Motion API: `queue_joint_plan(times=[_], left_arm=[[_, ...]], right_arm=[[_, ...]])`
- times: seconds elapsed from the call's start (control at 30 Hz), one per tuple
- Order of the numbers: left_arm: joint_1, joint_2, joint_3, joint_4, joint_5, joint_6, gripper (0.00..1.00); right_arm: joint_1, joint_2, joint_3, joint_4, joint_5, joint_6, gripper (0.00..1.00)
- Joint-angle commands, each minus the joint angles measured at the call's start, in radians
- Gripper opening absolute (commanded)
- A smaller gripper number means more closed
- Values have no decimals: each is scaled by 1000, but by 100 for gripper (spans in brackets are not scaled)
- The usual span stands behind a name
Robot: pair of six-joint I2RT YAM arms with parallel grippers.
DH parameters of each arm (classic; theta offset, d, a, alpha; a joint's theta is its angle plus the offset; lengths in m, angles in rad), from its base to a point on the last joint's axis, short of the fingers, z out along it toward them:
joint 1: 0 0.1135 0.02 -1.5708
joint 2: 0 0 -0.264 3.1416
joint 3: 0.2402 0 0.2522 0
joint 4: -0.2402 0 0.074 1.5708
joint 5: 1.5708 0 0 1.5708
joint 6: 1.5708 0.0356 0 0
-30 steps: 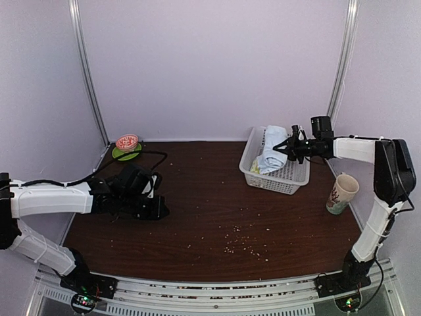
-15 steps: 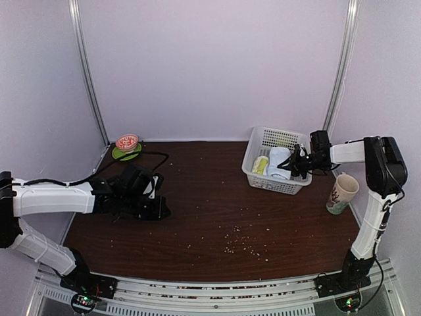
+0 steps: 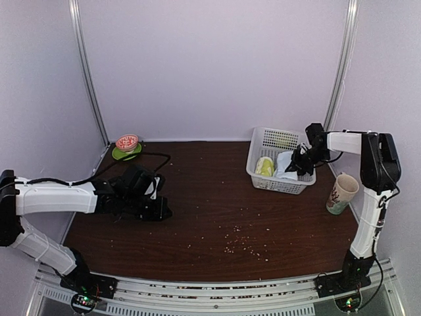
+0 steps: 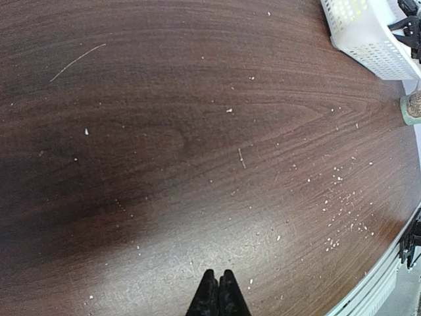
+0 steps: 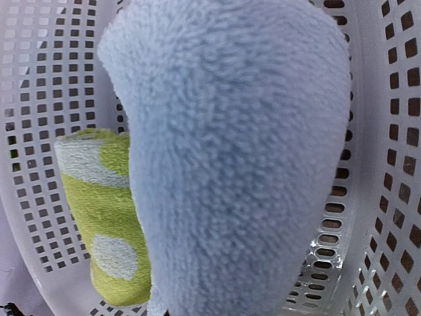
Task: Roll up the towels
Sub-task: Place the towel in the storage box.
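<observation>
Apparently complete: green towel (image 5: 112,217), blue towel (image 5: 230,164) rolled in far-right basket (image 3: 279,138). Left claw (image 4: 218,293) closed, empty; right claw (image 3: 300,162) state indeterminate.

Top camera overlooks the table (image 3: 217,194); both wrist views share its basket (image 3: 280,139), right closest.

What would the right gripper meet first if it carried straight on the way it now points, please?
The blue towel in the basket: it fills the wrist view, so it likely lies right before the right gripper, though depth is unclear.
</observation>
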Motion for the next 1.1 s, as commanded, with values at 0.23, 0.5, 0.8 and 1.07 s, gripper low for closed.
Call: queue_joint_plan(times=[0.23,0.5,0.8,1.07], left_arm=[[3,12,-16,90,31,16,0],[3,17,-21,94,33,27,0],[3,-10,-48,105,36,30,0],[3,-19,-50,103,33,29,0]], right_arm=[[121,151,220,-322,309,-104,0],[210,249,373,-488,400,-127,1],[213,124,271,-431,401,-91,55],[211,23,256,-406,377,-85,67]])
